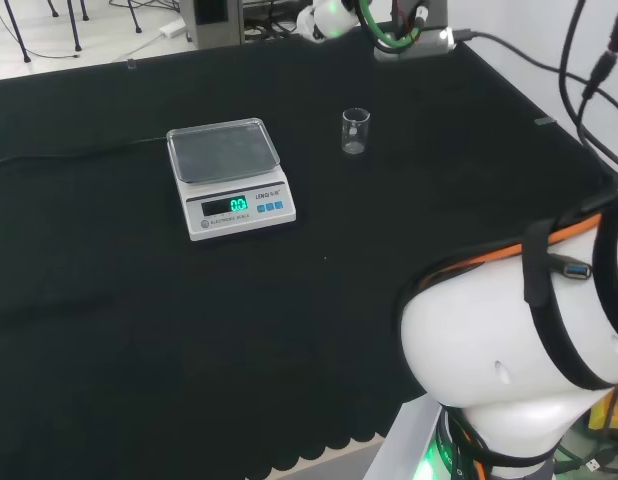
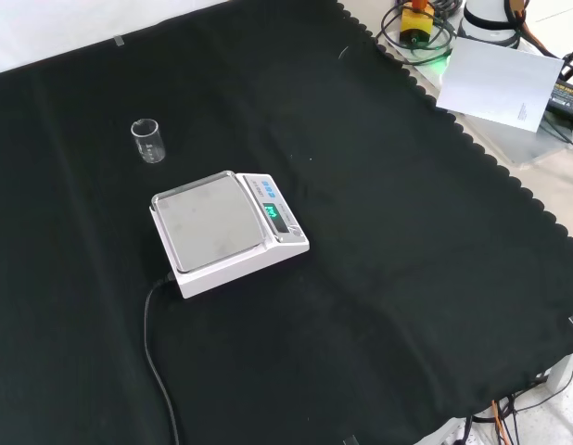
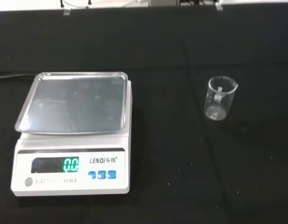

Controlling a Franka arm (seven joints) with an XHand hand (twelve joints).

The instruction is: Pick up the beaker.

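beside the beaker [image 1: 356,131], a scale [image 1: 230,178], apart

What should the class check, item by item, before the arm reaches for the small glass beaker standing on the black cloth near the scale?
1. Beaker upright on the cloth: ok.
2. Beaker apart from the scale, with bare cloth between them: ok.
3. Beaker empty: it looks so in the wrist view, ok.
4. Scale pan bare: ok.
5. Scale's cable lying away from the beaker: ok.
6. Hand open and ready: cannot tell.
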